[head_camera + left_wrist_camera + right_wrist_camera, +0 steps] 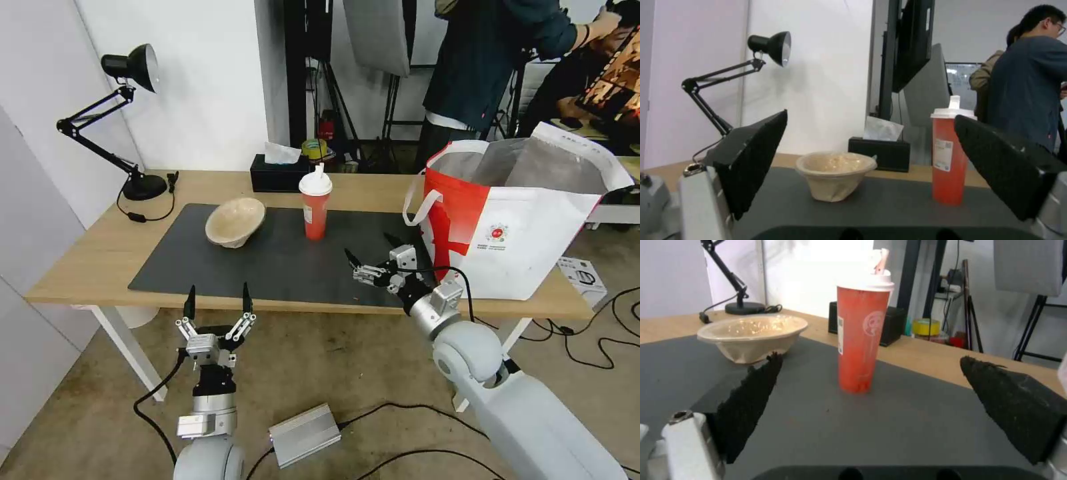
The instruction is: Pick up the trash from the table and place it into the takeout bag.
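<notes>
Item 1, red drink cup (315, 211) with white lid: I see it upright near the middle of the dark grey mat (200, 263), ahead and to the left of my right gripper (373, 256) and apart from it; in the right wrist view the cup (862, 336) stands between the 2 spread black fingers (751, 396), well beyond their tips. Item 2, beige pulp bowl (235, 221): upright on the mat to the left of the cup, near it, not touching; it lies beyond my left gripper (218, 298). Right gripper: wide, holding nothing, low over the mat's front right part, just beside the takeout bag (527, 220). Left gripper: wide, holding nothing, at the front edge of the table (87, 260), fingers pointing up. Bag: upright at the table's right end, mouth open, foil lining showing. Behind the cup, at the table's far edge: black tissue box (279, 175); far left corner: black desk lamp (123, 113).
</notes>
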